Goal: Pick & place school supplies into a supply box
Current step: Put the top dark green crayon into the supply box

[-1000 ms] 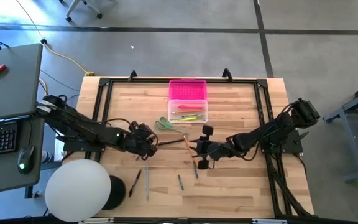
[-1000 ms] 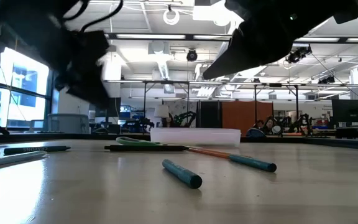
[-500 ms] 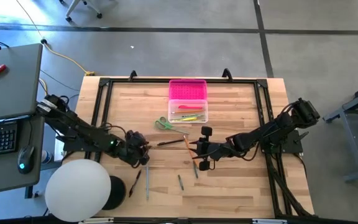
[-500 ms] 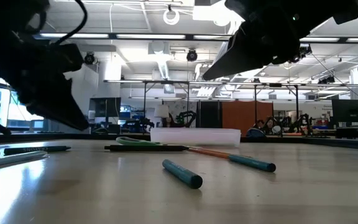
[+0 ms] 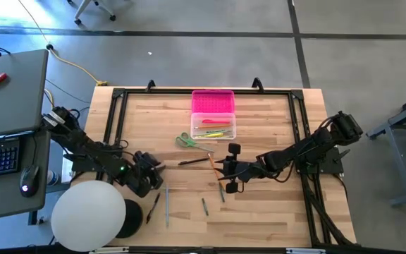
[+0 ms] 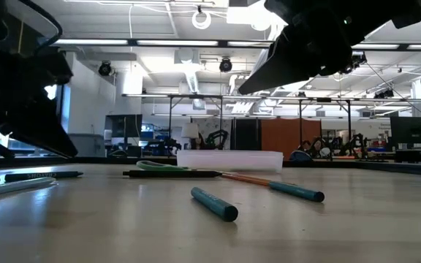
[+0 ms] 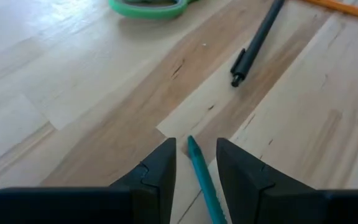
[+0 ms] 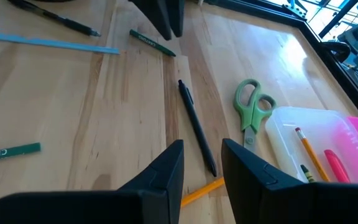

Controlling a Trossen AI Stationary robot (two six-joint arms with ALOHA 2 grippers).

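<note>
The left gripper (image 7: 194,163) hangs low over the table (image 5: 273,212) with its two dark fingers (image 7: 160,171) parted and nothing clasped; a teal pencil (image 7: 202,180) lies on the wood in the gap between them, its tip just past the fingertips. Beyond it rest a black pen (image 7: 258,42) and the green handle loop of the scissors (image 7: 148,7). In the high view this gripper (image 5: 149,178) sits at about 8 o'clock from the table's middle, beside a grey pencil (image 5: 166,206).

The right gripper (image 8: 202,163) is released too, fingers apart and empty, above the black pen (image 8: 197,127) and an orange pencil (image 8: 202,190). From above it (image 5: 224,169) sits near the table's centre, its arm reaching in from 3 o'clock.

The supply box (image 5: 213,113) lies open at 12 o'clock: a bright pink lid (image 5: 213,101) folded back toward the far edge, and a clear base (image 8: 303,134) already holding a yellow pencil, a pink marker and a few other sticks. The green-handled scissors (image 5: 185,140) lie just beside the base, at its 8 o'clock. More green crayons (image 5: 204,206) lie scattered toward 6 o'clock. In the low view the clear base (image 6: 229,159) stands behind the loose pencils.
</note>
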